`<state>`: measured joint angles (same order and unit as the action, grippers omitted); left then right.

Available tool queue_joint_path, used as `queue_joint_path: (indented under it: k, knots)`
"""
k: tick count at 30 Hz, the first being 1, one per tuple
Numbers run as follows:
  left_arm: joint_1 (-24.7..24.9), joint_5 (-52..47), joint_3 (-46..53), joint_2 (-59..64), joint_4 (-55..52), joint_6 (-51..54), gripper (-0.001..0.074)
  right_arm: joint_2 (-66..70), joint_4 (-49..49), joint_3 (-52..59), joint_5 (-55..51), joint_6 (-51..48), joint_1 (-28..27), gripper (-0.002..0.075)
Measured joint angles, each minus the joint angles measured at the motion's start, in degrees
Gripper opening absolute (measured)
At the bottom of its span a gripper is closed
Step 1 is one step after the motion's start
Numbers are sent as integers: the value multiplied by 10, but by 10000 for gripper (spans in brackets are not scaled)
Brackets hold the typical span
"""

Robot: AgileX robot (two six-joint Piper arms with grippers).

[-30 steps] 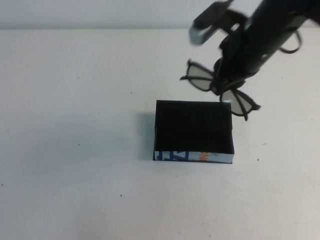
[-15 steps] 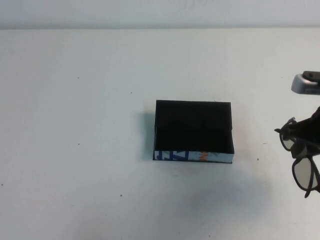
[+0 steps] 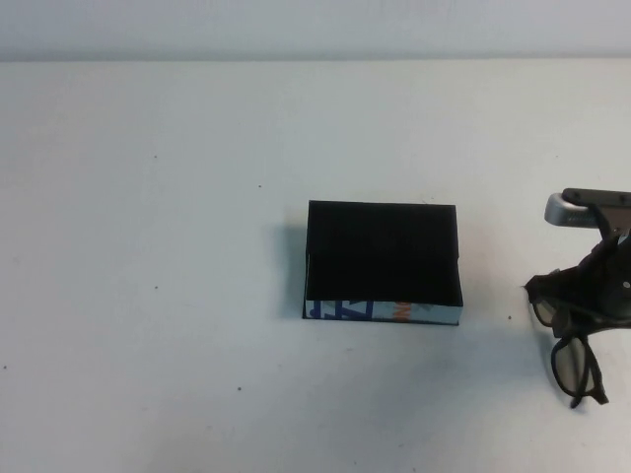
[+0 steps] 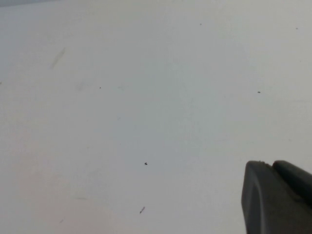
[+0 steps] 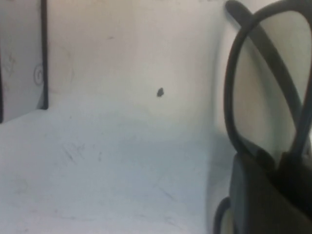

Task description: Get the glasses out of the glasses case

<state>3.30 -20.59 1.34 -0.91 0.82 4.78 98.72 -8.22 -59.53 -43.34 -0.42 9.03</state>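
The glasses (image 3: 577, 340), pinched by the right gripper (image 3: 590, 296) beside the case (image 3: 383, 258), apparently needed lowering gently before release; the left gripper (image 4: 278, 197), parked over bare table, could not be judged.

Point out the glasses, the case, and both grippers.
glasses (image 3: 574, 367), high view, lower lens.
case (image 3: 383, 251), high view, dark interior.
right gripper (image 3: 592, 296), high view, at the table's right edge, shut on the glasses' bridge.
left gripper (image 4: 278, 200), left wrist view, dark fingertip over bare table.

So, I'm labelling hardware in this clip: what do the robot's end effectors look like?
The right end effector, at the table's right edge, is matte black with a silver-grey block above it. The left end effector shows only in its wrist view: dark grey-black, rounded corners. No cables or markings visible.
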Motion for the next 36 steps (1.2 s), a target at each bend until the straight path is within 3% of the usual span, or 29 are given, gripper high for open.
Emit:
queue_joint_path:
  k: [9,17,21,26,36]
  knots:
    - [0,0,0,0,0,0,-4,-8,-2,1,6,-10,0,279]
    - [0,0,0,0,0,0,-4,-229,3,9,1,-14,0,301]
    - [0,0,0,0,0,0,-4,-385,3,65,43,-15,0,300]
    - [0,0,0,0,0,0,-4,-542,7,169,97,-15,0,234]
    - [0,0,0,0,0,0,-4,-782,28,283,150,-15,0,9]
